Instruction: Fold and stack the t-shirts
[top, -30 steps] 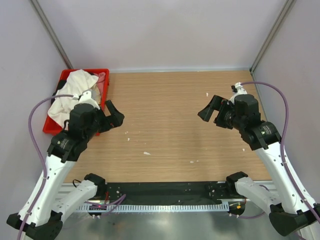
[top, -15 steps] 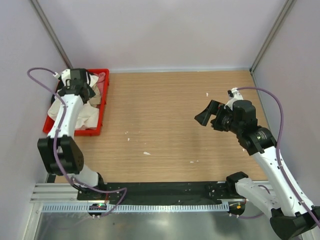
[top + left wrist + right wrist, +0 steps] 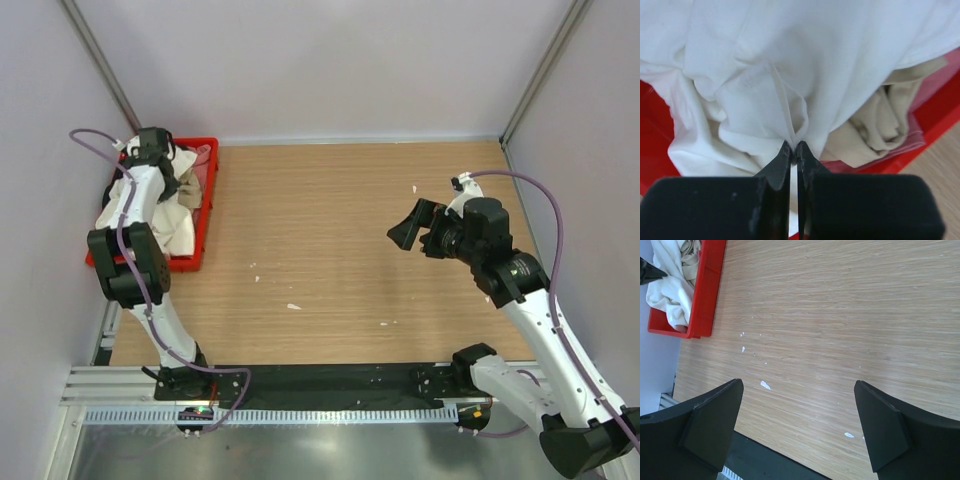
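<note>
Left gripper [image 3: 794, 145] pinching a cream t-shirt [image 3: 790, 60] fold in the red crate [image 3: 935, 117], far-left corner of the table [image 3: 350, 250]. The bite looks thin, so lift slowly and straight up. Right gripper [image 3: 797, 385] has its jaws apart, empty.

Cream t-shirt [image 3: 790, 60] was soft matt cloth, heavily creased. Crate [image 3: 707, 290] was smooth glossy red plastic. Table [image 3: 840, 315] showed matt wood grain.
</note>
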You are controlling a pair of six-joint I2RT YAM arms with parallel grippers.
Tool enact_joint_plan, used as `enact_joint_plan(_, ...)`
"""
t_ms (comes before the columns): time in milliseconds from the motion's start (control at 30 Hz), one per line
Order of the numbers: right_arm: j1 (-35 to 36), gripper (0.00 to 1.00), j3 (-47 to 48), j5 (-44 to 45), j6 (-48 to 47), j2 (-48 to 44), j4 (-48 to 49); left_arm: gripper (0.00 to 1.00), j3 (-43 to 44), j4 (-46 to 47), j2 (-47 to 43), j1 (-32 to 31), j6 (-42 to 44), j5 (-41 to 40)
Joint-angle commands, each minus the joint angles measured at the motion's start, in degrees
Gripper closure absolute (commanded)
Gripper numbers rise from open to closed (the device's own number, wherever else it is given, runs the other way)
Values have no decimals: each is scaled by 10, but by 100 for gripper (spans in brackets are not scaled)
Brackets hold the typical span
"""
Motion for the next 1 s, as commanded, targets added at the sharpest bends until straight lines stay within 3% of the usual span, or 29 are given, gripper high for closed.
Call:
enact_joint_plan(0, 0, 0, 28, 9, -13, -5, 8, 100, 84, 22, -56, -15, 22, 34)
enact_joint_plan(233, 0, 0, 46, 9, 17, -19, 0, 100, 305, 40, -131, -161, 39, 116)
enact_joint_plan(300, 1, 0, 56, 25, 28, -21, -18, 100, 339, 71, -164, -191, -3, 192)
enact_joint_plan(400, 0, 0, 78, 61, 43, -24, -45, 100, 320, 222, -217, -231, -109, 341)
enact_joint_plan(533, 0, 0, 76, 79, 66, -39, -55, 100, 251, 281, -261, -326, -136, 389)
enact_joint_plan(633, 0, 0, 70, 82, 81, -45, -61, 100, 130, 295, -307, -368, -142, 398)
enact_joint_plan(667, 0, 0, 69, 86, 82, -50, -66, 100, 31, 301, -324, -376, -142, 392)
enact_joint_plan(767, 0, 1, 54, 120, 85, -58, -77, 100, -127, 307, -382, -395, -162, 345)
enact_joint_plan(800, 0, 1, 44, 130, 86, -58, -80, 100, -233, 308, -395, -409, -172, 334)
enact_joint_plan(867, 0, 1, 32, 153, 91, -58, -83, 100, -327, 319, -423, -427, -199, 318)
enact_joint_plan(900, 0, 2, 18, 167, 90, -55, -81, 96, -407, 322, -429, -444, -205, 320)
enact_joint_plan(933, 0, 2, 10, 172, 91, -51, -75, 74, -434, 323, -430, -450, -207, 327)
enact_joint_plan(967, 0, 3, 1, 175, 82, -48, -56, 67, -461, 319, -437, -454, -210, 344)
